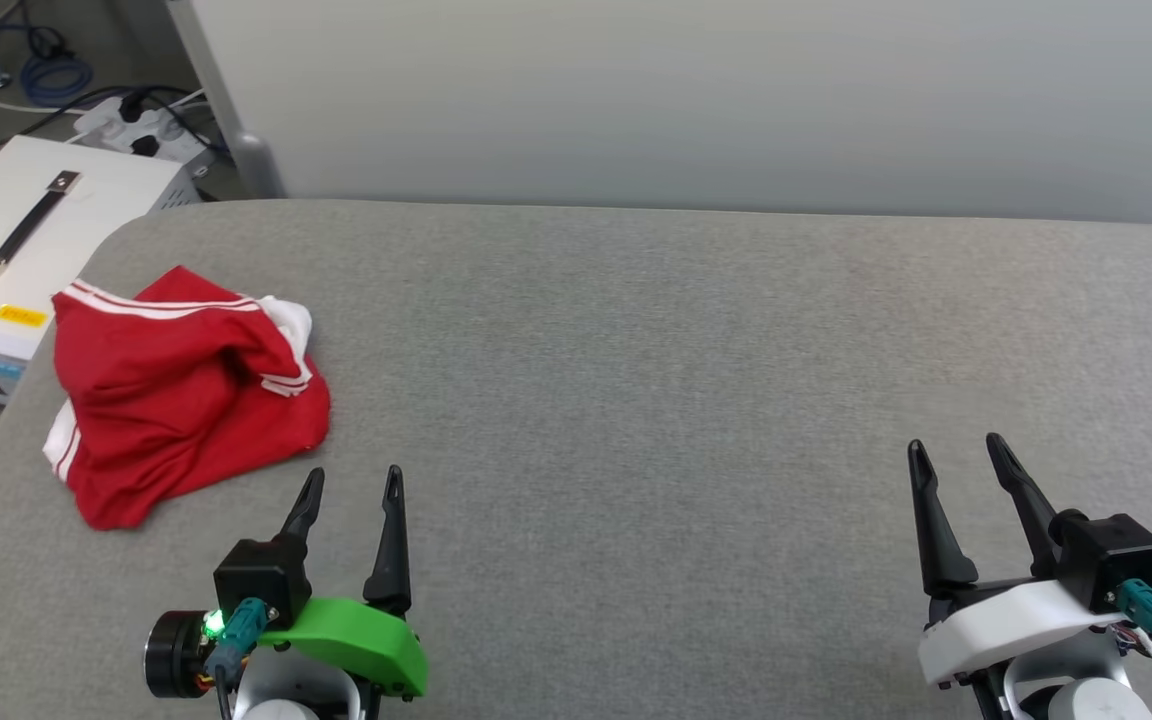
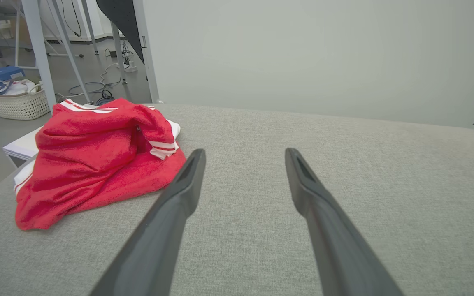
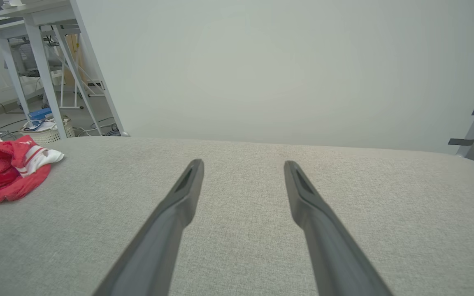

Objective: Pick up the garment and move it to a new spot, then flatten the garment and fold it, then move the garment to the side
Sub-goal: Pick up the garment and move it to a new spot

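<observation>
Head view puts the garment (image 1: 176, 390) crumpled at the far left of the counter (image 1: 636, 400), close to its left edge. Whether a fold already hangs over that edge is hard to tell. The left gripper (image 1: 354, 470) sits just on the near side of it, jaws wide and empty. The right gripper (image 1: 955, 441), jaws equally wide, is well apart at the near right. A shallow pinch could catch one loose layer and drag the rest off the edge — or clamp several folds together, making flattening harder.
</observation>
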Robot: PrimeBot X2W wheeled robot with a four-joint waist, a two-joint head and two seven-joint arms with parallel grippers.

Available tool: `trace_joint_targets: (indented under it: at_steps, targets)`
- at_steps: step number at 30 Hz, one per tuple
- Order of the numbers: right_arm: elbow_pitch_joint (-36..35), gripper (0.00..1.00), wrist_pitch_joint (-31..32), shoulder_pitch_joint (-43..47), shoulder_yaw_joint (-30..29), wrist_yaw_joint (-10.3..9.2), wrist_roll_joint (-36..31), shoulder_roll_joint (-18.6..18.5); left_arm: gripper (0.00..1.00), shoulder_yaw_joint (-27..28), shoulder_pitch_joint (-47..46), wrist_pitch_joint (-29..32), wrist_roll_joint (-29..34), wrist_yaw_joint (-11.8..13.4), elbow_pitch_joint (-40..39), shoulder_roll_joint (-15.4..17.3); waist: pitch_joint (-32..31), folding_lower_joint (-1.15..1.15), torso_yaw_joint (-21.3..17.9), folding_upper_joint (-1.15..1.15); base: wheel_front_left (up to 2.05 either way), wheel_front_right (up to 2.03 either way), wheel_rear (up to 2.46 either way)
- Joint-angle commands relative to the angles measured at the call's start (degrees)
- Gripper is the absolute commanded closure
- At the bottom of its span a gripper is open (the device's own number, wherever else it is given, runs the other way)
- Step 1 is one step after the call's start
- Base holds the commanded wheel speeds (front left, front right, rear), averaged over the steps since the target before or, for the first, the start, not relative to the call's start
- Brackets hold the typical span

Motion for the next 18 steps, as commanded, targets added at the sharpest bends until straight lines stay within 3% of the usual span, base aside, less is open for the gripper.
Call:
trace_joint_targets:
  at_steps: [1, 18]
  targets:
    - [0.17, 0.0, -0.64, 0.7, 0.31, -0.02, 0.64, -0.04, 0.0, -0.1, -0.96, -0.69, -0.49, -0.27, 0.32, -0.18, 0.06, 0.0, 1.95, 0.0, 0.0, 0.0, 0.0]
    - [1.28, 0.0, -2.9, 0.57, 2.81, -0.03, 2.01, -0.04, 0.0, 0.34, -0.59, -2.95, -2.0, -0.84, 1.87, -0.22, 0.08, 0.0, 17.58, 0.0, 0.0, 0.0, 0.0]
